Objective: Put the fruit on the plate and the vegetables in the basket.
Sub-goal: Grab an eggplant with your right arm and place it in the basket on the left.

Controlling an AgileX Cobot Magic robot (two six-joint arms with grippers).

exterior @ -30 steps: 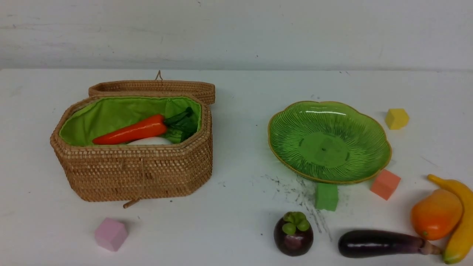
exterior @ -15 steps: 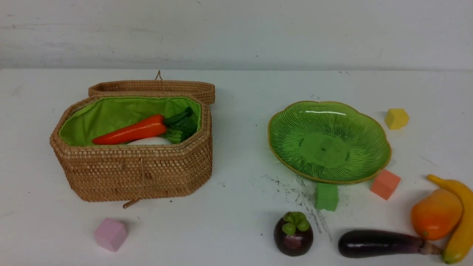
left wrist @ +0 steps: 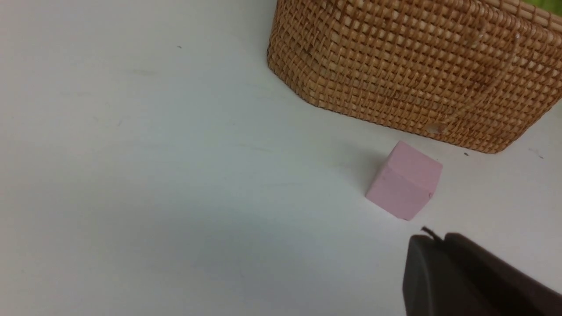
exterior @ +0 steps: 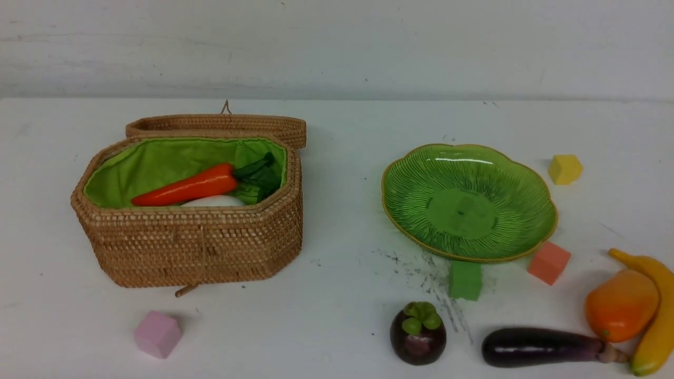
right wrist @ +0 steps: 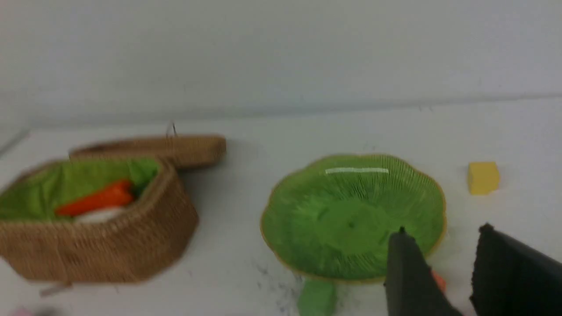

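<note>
Broadly, a white bench (exterior: 337,131) fills the front view and runs back to a plain pale wall (exterior: 337,47), with a faint seam where the two meet. The bench top is matte and mostly clean, apart from a patch of dark scuff marks (exterior: 426,273) near the plate's front edge. On the left side stands the basket (exterior: 195,247), its lid (exterior: 221,125) swung open behind it and its green lining showing. Inside, the carrot (exterior: 184,189) lies slantwise over the white radish (exterior: 213,200), with dark leaves at their right end. Right of centre sits the plate (exterior: 468,202), its whole ribbed floor showing. Along the near edge, the mangosteen (exterior: 417,341) stands cap up, and the eggplant (exterior: 542,347) lies just beside it to the right. The mango (exterior: 621,305) rests against the banana (exterior: 655,321) at the far right. A pink cube (exterior: 157,333) lies in front of the basket. A green cube (exterior: 465,280) and an orange cube (exterior: 548,262) touch or nearly touch the plate's front rim, and a yellow cube (exterior: 565,169) sits beyond it. The left gripper (left wrist: 439,245) hangs low near the pink cube, and it is almost closed. The right gripper (right wrist: 443,232) has its fingers spread and holds nothing, raised above the bench and facing the plate.
</note>
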